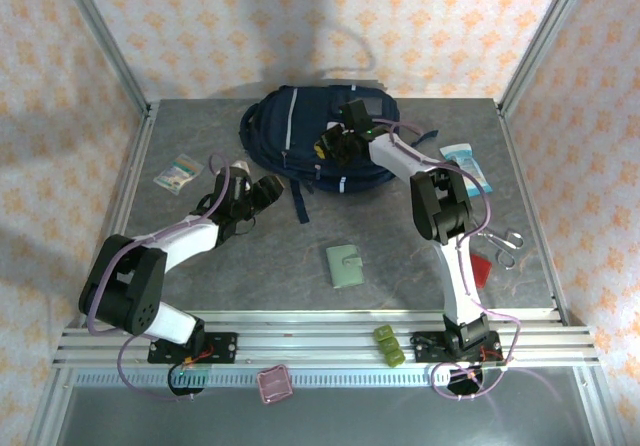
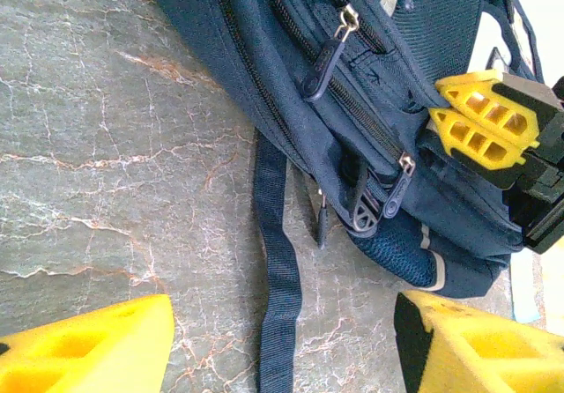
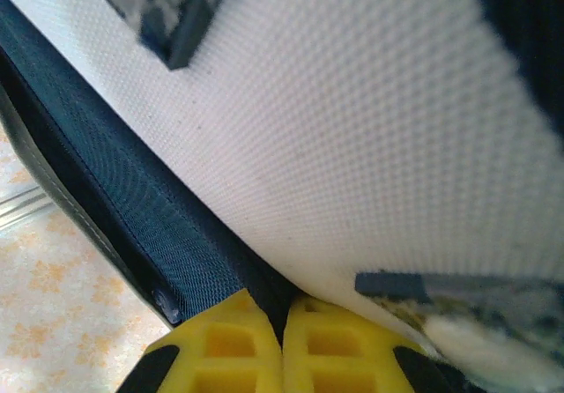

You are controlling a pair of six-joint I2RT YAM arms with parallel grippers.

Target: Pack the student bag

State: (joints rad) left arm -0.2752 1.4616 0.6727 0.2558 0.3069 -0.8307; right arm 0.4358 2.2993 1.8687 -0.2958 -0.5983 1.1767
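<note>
Where right gripper (image 1: 328,148) pinches, student bag (image 1: 285,126) lies beneath.

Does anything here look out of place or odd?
Two small things lie off the tabletop: a green object on the metal rail, and a pink box beyond the rail's near edge. A strap of the backpack trails loose across the tabletop.

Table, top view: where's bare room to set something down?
Free: between left arm and green wallet; between wallet and right arm; back-left corner, between student bag and small packet. Crowded: bag's front, where left gripper and right gripper sit; right edge, with blue-white pouch and metal clips.
</note>
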